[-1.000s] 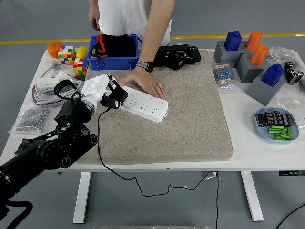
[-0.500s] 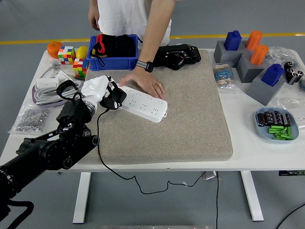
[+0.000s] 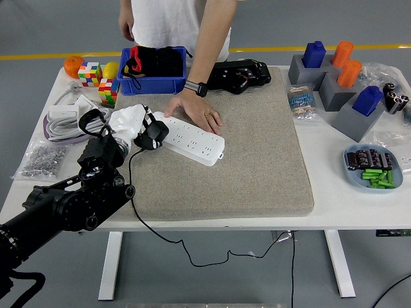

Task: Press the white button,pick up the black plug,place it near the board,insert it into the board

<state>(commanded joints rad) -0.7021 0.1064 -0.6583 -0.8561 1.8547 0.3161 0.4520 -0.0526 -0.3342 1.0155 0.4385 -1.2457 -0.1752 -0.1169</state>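
The robot's left hand, white-gloved on a black arm, has its fingers wrapped around the black plug and holds it right at the left end of the long white power strip board, which lies at an angle on the beige felt mat. The plug's thin black cable trails down over the mat's front edge. Across the table, a person's hand lies flat on the strip's far edge, pinning it.
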